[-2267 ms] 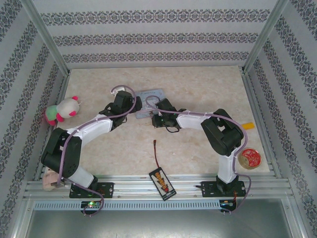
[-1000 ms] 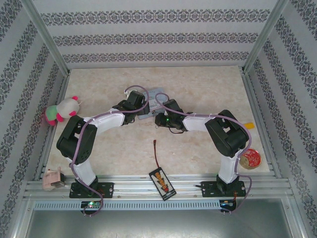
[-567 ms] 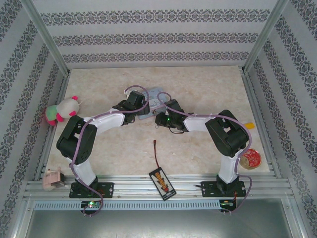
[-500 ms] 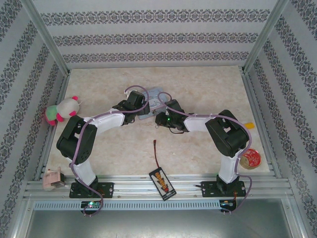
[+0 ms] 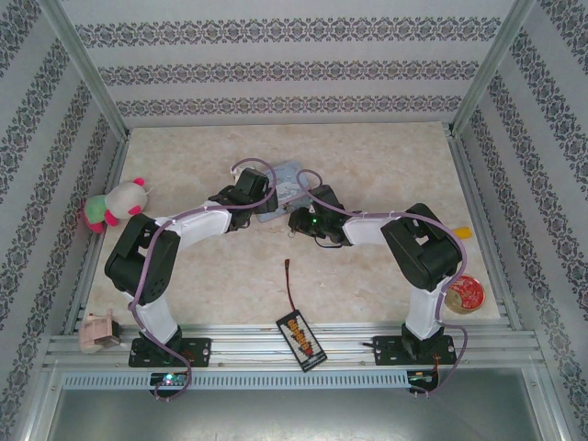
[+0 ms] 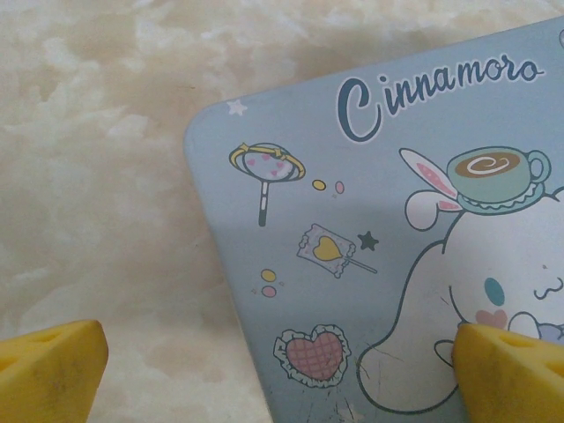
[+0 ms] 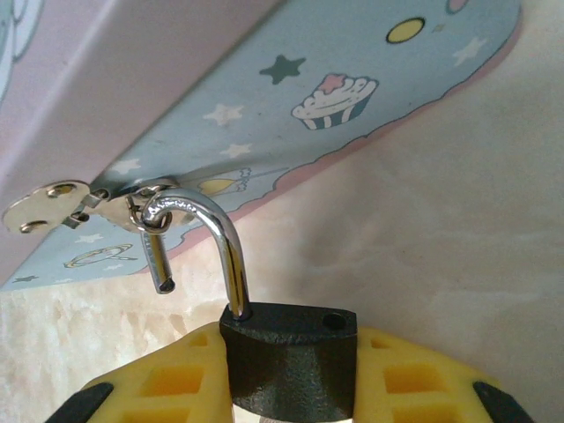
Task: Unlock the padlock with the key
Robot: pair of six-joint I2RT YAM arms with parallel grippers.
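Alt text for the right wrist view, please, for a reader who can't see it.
The right pincer grips the dark body of a small padlock, whose silvery shackle is sprung open, its free end out of the body but hooked through the hasp of a pale-blue cartoon tin. Cream marbled table lies beneath.

dark padlock (image 7: pixel 291 366), pale-blue cartoon-printed tin (image 6: pixel 379 176), cream marbled table (image 6: pixel 106 176), floral-striped walls (image 5: pixel 294 64)

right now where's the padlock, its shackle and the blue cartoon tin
padlock (image 7: pixel 289 366): right wrist view, on the middle of its dark body
shackle (image 7: pixel 231 256): right wrist view, on the long silvery leg above the body
blue cartoon tin (image 6: pixel 388 167): left wrist view, on the printed lid
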